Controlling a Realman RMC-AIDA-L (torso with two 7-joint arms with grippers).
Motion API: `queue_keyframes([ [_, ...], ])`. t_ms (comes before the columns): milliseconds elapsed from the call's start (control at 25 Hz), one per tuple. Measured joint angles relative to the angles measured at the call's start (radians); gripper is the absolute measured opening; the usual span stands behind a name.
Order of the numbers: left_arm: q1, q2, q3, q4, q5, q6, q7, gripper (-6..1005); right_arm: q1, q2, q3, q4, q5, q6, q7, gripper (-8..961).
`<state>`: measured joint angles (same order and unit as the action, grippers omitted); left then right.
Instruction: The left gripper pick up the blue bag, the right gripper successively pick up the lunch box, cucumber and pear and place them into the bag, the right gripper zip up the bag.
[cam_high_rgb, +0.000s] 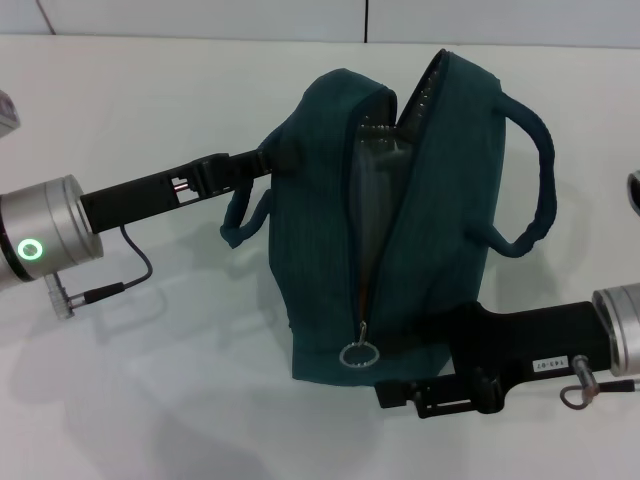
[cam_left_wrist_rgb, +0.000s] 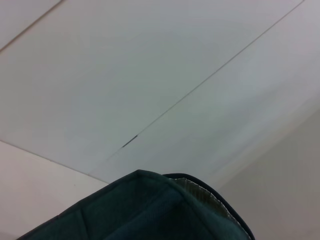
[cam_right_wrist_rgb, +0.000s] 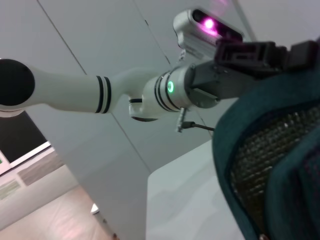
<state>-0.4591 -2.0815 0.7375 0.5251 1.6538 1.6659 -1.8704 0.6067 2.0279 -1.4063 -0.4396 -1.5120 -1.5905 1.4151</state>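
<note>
The blue bag (cam_high_rgb: 440, 230) stands on the white table (cam_high_rgb: 130, 380), its top zipper mostly open and the silver lining showing. The metal ring pull (cam_high_rgb: 360, 354) hangs at the bag's near end. My left gripper (cam_high_rgb: 268, 160) reaches in from the left and is shut on the bag's left rim beside a handle; it also shows in the right wrist view (cam_right_wrist_rgb: 250, 50). My right gripper (cam_high_rgb: 415, 335) presses against the bag's near right side, just right of the ring pull, with its fingers partly open. The lunch box, cucumber and pear are out of view.
The bag's second handle (cam_high_rgb: 535, 180) loops out to the right. My wrist cameras show at the left and right edges of the head view. The left wrist view shows only a bag corner (cam_left_wrist_rgb: 150, 210) and the wall.
</note>
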Motion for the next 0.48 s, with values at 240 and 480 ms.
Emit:
queue_keyframes([
  [240, -0.001, 0.0, 0.0, -0.001, 0.0, 0.0, 0.001, 61, 0.016, 0.0, -0.014, 0.016, 0.002, 0.049, 0.002, 617],
  [480, 0.0, 0.0, 0.0, -0.001, 0.0, 0.0, 0.002, 61, 0.029, 0.0, -0.06, 0.024, 0.014, 0.059, 0.005, 617],
])
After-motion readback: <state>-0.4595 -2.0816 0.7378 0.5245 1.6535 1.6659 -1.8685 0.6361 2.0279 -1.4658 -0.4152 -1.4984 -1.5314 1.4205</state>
